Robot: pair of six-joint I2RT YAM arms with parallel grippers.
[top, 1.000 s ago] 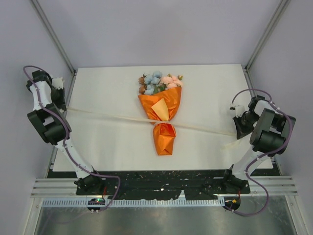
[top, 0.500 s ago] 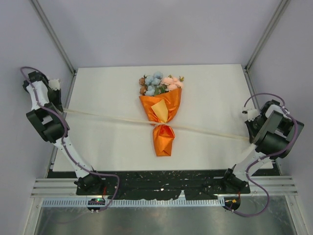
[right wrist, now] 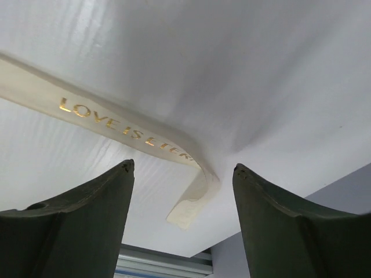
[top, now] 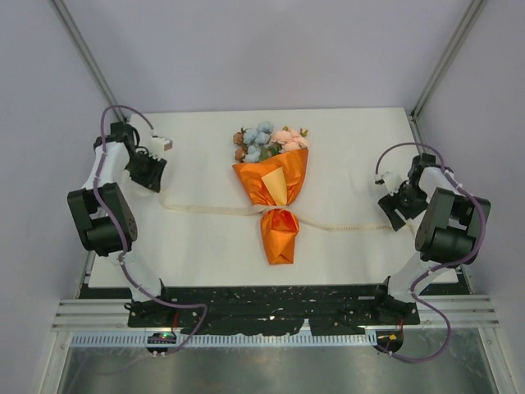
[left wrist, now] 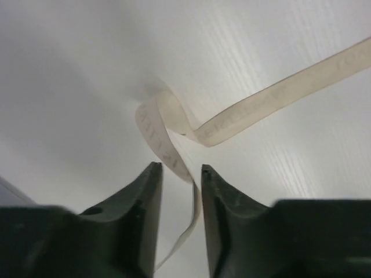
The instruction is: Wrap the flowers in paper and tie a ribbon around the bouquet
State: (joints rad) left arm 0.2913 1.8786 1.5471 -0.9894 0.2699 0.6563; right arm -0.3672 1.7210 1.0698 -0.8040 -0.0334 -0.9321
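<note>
The bouquet lies in the middle of the table, its blue, pink and peach flowers pointing away and the orange paper coned round the stems. The cream ribbon is cinched round the cone's neck, and both its tails lie slack on the table. My left gripper hovers over the left tail. In the left wrist view its jaws stand slightly apart and the ribbon runs loosely between them, unpinched. My right gripper is wide open above the right ribbon end, which rests on the table.
White table with grey enclosure walls on three sides. The right ribbon end lies close to the table's corner, with a metal rail beyond it. The black arm bases sit along the near edge.
Both grippers have opened and let go of the ribbon ends. The taut ribbon has gone slack and dropped onto the table. The left arm has swung inward, the right one has barely moved.
</note>
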